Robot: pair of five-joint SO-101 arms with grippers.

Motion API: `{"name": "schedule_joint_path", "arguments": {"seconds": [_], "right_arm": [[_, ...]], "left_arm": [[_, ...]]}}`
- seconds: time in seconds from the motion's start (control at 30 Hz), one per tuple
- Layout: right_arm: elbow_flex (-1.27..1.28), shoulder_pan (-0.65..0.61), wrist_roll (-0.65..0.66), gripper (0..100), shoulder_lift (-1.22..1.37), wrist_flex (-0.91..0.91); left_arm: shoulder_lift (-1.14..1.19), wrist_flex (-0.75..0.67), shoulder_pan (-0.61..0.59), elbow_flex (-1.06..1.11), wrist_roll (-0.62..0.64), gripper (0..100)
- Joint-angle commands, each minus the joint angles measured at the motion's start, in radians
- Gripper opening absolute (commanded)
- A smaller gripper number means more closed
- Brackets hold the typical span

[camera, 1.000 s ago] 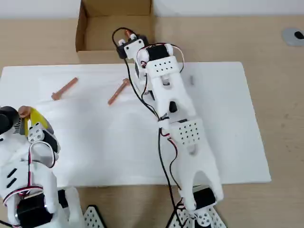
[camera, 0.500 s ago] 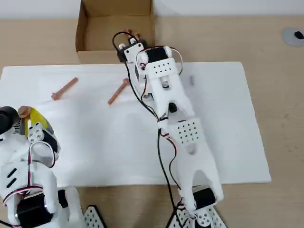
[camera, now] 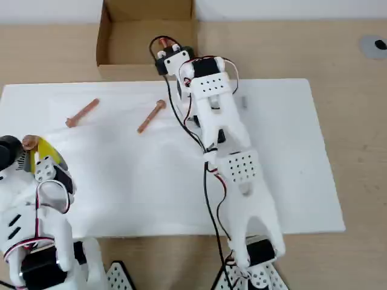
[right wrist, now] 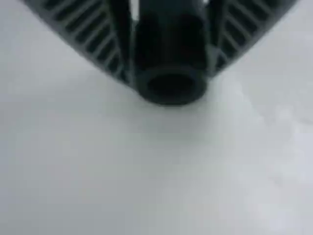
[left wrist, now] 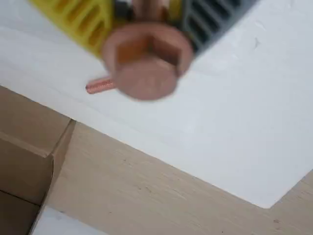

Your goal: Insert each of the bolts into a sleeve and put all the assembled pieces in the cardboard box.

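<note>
My left gripper (camera: 30,145) (left wrist: 146,12), with one yellow and one dark finger, sits at the near left of the white mat (camera: 121,175), shut on a copper bolt (camera: 29,142) (left wrist: 146,61) whose hex head faces the wrist camera. My right gripper (camera: 170,53) (right wrist: 168,44) is at the near right edge of the cardboard box (camera: 145,33), shut on a black sleeve (right wrist: 171,81) with its open bore showing. A copper end (camera: 162,42) shows at that gripper's tip. Two loose bolts (camera: 82,113) (camera: 151,116) lie on the mat's far left part.
The right arm (camera: 230,151) stretches across the mat's middle, its black cable looping beside it. A small grey item (camera: 244,101) lies on the mat right of that arm. Wooden table (camera: 351,121) surrounds the mat. A bolt's threaded tip (left wrist: 98,87) and a box corner (left wrist: 24,171) show in the left wrist view.
The right gripper has shifted a little to the right along the box's near edge. The left arm and the two loose bolts have not moved.
</note>
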Motion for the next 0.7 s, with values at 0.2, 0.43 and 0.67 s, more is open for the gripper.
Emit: {"name": "schedule_joint_path", "arguments": {"seconds": [0.2,0.43,0.67], "right_arm": [[-0.022,-0.001,0.012,5.8,-0.008,0.041],[-0.022,-0.001,0.014,3.1,-0.008,0.046],[-0.021,-0.004,0.041,24.1,-0.012,0.057]], "left_arm": [[-0.01,-0.018,-0.009,-0.051,0.0,0],[-0.01,-0.018,-0.009,-0.051,0.0,0],[-0.01,-0.009,-0.009,-0.051,-0.011,0]]}}
